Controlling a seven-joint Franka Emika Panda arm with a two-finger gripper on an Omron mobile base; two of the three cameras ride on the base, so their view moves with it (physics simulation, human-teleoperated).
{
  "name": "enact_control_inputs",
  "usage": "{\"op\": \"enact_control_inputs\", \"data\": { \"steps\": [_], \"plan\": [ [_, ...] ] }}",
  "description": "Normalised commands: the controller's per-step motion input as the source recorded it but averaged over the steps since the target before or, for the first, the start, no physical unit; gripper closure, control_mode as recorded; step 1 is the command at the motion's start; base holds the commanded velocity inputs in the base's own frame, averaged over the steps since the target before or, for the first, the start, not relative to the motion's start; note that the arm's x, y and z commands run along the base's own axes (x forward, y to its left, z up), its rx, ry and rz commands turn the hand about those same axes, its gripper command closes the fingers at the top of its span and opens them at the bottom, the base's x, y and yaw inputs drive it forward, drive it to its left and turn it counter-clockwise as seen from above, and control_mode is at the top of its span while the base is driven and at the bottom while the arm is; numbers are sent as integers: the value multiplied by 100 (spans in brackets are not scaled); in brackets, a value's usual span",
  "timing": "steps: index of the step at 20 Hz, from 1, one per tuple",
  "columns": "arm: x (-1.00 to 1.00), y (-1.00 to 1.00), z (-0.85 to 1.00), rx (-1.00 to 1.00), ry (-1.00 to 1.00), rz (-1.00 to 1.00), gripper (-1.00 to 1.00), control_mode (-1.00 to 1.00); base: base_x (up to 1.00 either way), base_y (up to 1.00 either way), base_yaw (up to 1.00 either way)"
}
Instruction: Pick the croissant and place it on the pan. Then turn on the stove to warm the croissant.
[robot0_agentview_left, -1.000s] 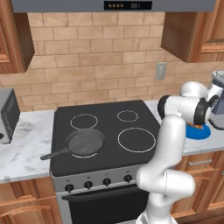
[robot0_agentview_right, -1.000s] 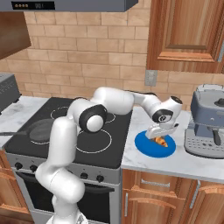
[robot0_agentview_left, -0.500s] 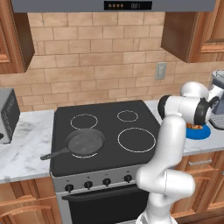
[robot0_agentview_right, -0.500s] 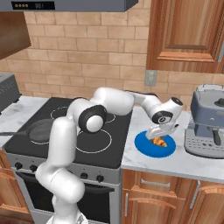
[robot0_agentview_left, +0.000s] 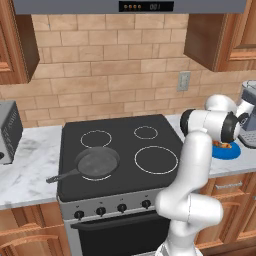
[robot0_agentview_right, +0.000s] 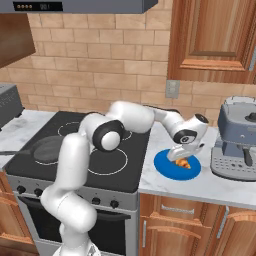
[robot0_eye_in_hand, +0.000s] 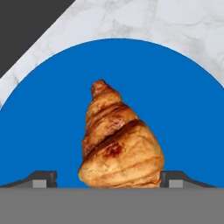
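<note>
The croissant (robot0_eye_in_hand: 118, 144), golden and ridged, lies on a flat blue plate (robot0_eye_in_hand: 179, 100) on the counter to the right of the stove (robot0_agentview_left: 125, 142). My gripper (robot0_eye_in_hand: 108, 179) is open and low over the plate, one fingertip (robot0_eye_in_hand: 43, 178) on each side of the croissant's wide end. From the right base view the gripper (robot0_agentview_right: 179, 156) stands right over the croissant (robot0_agentview_right: 183, 163). The dark pan (robot0_agentview_left: 97, 162) sits on the stove's front left burner, with its handle pointing to the front left, far from the gripper. The pan (robot0_agentview_right: 47, 148) holds nothing.
A grey coffee machine (robot0_agentview_right: 240, 140) stands close to the right of the blue plate (robot0_agentview_right: 167, 170). A toaster oven (robot0_agentview_left: 9, 131) sits on the left counter. Black knobs (robot0_agentview_left: 121, 208) line the stove's steel front. A wall cabinet (robot0_agentview_right: 215, 35) hangs above the plate.
The hand has sunk a little lower over the blue plate, so its fingers now flank the croissant. Croissant, plate and pan have not moved.
</note>
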Motion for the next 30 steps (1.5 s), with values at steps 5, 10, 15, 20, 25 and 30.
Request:
{"op": "enact_control_inputs", "data": {
  "steps": [5, 10, 15, 20, 25, 30],
  "plan": [
    [0, 0, -46, 0, 0, 0, 100, -100, 0, 0, 0],
    [-22, 16, -50, -1, -1, 0, 100, -100, 0, 0, 0],
    [-2, 7, -10, 0, -1, 0, 100, -100, 0, 0, 0],
    [-17, 16, 31, 0, 0, 0, 100, -100, 0, 0, 0],
    [-37, 21, 80, -5, -3, 2, 100, -100, 0, 0, 0],
    [-46, 29, 86, -5, -6, 3, 100, -100, 0, 0, 0]
  ]
}}
